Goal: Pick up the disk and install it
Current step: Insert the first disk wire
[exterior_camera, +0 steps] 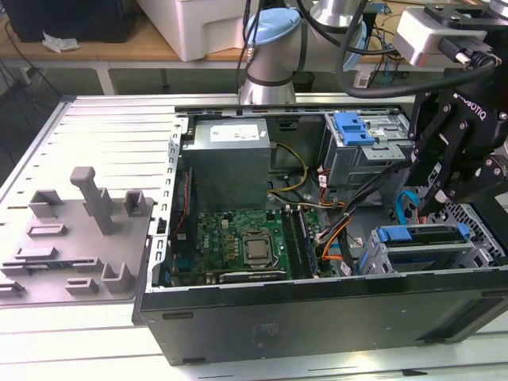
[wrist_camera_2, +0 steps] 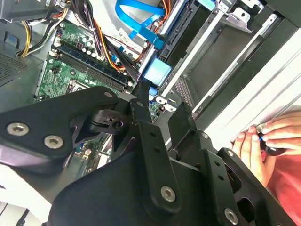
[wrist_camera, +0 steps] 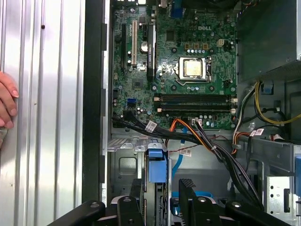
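light: bright, even | glare: slatted table [wrist_camera: 47,117] washed pale | shadow: case [exterior_camera: 317,317] interior dimmer, source perhaps overhead

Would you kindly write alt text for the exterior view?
A black gripper hangs over the blue-framed disk in an open computer case lying on a metal table; the motherboard is exposed. A grey fixture sits at the exterior view's left.

Green motherboard [wrist_camera: 174,70], black pincer [wrist_camera: 162,184]
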Robot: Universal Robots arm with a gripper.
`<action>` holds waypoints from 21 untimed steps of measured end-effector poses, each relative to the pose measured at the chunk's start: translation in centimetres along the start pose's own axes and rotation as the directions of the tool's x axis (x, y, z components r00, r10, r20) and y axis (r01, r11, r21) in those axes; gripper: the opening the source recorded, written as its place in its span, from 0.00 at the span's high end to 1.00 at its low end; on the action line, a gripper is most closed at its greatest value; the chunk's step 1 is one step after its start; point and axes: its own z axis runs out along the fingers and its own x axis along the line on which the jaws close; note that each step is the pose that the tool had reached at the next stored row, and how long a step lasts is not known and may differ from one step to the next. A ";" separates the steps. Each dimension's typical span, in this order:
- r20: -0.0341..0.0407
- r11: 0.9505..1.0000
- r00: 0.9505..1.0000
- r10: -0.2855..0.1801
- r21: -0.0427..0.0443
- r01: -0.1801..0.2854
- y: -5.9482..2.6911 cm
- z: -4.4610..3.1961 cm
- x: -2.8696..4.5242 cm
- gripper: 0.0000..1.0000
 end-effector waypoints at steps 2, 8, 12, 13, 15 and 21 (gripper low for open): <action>0.000 1.000 1.000 0.000 0.000 0.000 0.00 0.00 0.00 0.56; -0.008 1.000 1.000 0.000 -0.001 0.000 -0.18 0.00 -0.29 0.56; -0.023 1.000 1.000 0.001 -0.002 -0.001 -1.58 -0.02 -1.80 0.56; -0.024 1.000 1.000 0.001 -0.002 -0.001 -2.42 -0.04 -1.91 0.56; -0.025 1.000 1.000 0.001 -0.003 -0.001 -3.41 -0.07 -2.13 0.56; -0.032 1.000 0.999 0.004 -0.003 -0.004 -5.39 -0.07 -2.94 0.56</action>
